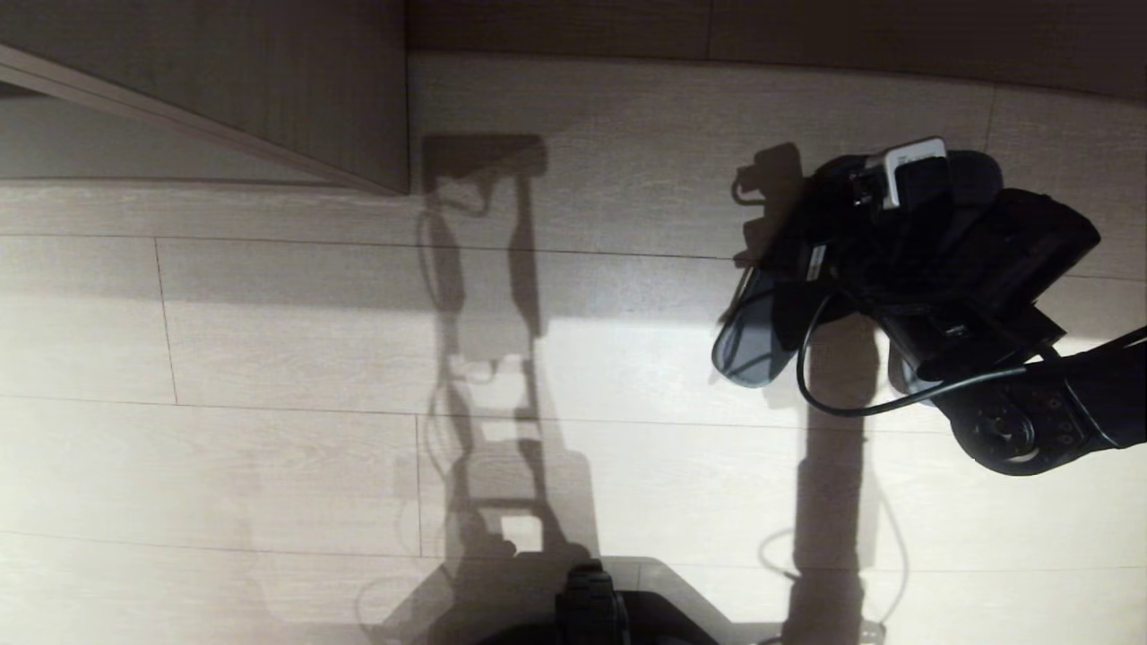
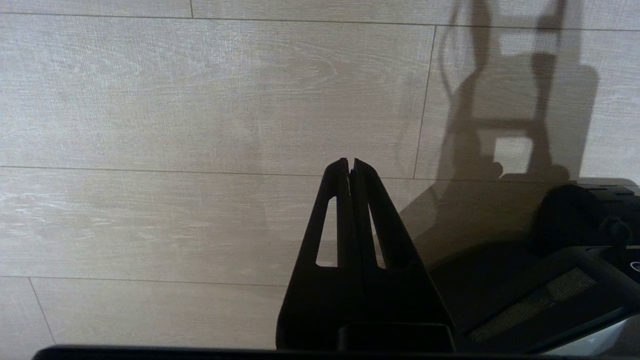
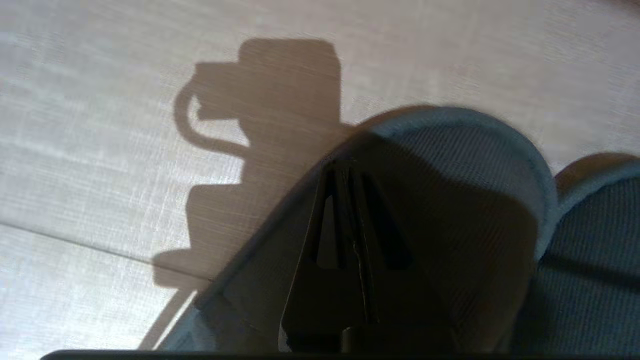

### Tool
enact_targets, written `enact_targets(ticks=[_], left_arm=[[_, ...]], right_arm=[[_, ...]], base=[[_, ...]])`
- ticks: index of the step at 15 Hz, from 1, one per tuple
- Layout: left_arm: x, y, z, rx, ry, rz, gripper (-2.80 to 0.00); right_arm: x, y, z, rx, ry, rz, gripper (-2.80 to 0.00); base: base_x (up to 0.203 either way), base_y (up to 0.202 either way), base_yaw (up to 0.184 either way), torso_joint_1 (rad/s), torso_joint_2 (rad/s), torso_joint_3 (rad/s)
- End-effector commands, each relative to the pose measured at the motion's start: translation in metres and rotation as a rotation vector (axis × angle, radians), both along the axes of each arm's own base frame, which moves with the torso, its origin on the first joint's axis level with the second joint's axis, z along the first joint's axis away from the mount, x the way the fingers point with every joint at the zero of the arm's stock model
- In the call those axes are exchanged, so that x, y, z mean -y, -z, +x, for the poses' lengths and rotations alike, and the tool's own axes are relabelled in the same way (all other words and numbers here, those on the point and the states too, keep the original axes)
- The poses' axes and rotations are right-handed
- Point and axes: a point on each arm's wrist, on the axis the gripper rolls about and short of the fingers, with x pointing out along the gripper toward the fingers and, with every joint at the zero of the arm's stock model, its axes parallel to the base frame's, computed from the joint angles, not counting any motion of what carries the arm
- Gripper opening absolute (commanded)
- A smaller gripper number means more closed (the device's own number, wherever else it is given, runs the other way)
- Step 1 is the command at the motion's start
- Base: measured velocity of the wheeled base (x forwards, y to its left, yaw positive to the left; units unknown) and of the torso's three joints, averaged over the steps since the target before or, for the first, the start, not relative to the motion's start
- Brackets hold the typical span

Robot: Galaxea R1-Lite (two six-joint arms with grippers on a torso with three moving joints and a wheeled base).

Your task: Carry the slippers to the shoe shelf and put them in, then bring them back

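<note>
The slate-grey slippers lie on the floor under my right arm (image 1: pixel 905 233) at the right of the head view; one rounded end (image 1: pixel 751 345) sticks out toward the middle. In the right wrist view my right gripper (image 3: pixel 345 167) is shut. Its fingers lie over the ribbed insole of one slipper (image 3: pixel 475 165), and the second slipper (image 3: pixel 595 240) sits beside it. What exactly the pads pinch is hidden. The pale wood shoe shelf (image 1: pixel 269 90) fills the far left corner, well apart from the slippers. My left gripper (image 2: pixel 350 162) is shut and empty, parked low above the floor.
Pale plank floor (image 1: pixel 269 358) lies all around, crossed by the robot's own shadow (image 1: pixel 488 358). A darker baseboard or wall (image 1: pixel 762 27) runs along the far edge. My base (image 1: pixel 587 605) shows at the near edge. A black cable (image 1: pixel 860 408) loops under the right wrist.
</note>
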Motion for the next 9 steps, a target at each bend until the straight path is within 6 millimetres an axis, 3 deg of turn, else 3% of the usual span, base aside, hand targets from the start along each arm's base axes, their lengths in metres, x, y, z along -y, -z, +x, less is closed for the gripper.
enact_targets(ticks=[1, 6, 9], left_arm=[[0.000, 0.000, 0.000, 0.000, 0.000, -0.001, -2.80], [0.000, 0.000, 0.000, 0.000, 0.000, -0.001, -2.80], [0.000, 0.000, 0.000, 0.001, 0.000, 0.000, -2.80]], right_arm=[[-0.006, 0.004, -0.003, -0.007, -0.025, -0.004, -2.80], [-0.020, 0.021, -0.012, -0.072, -0.075, -0.028, -2.80], [-0.018, 0.028, -0.017, -0.100, -0.074, -0.038, -2.80]], base=[[0.000, 0.000, 0.000, 0.000, 0.00, 0.000], [0.000, 0.000, 0.000, 0.000, 0.00, 0.000], [0.000, 0.000, 0.000, 0.000, 0.00, 0.000]])
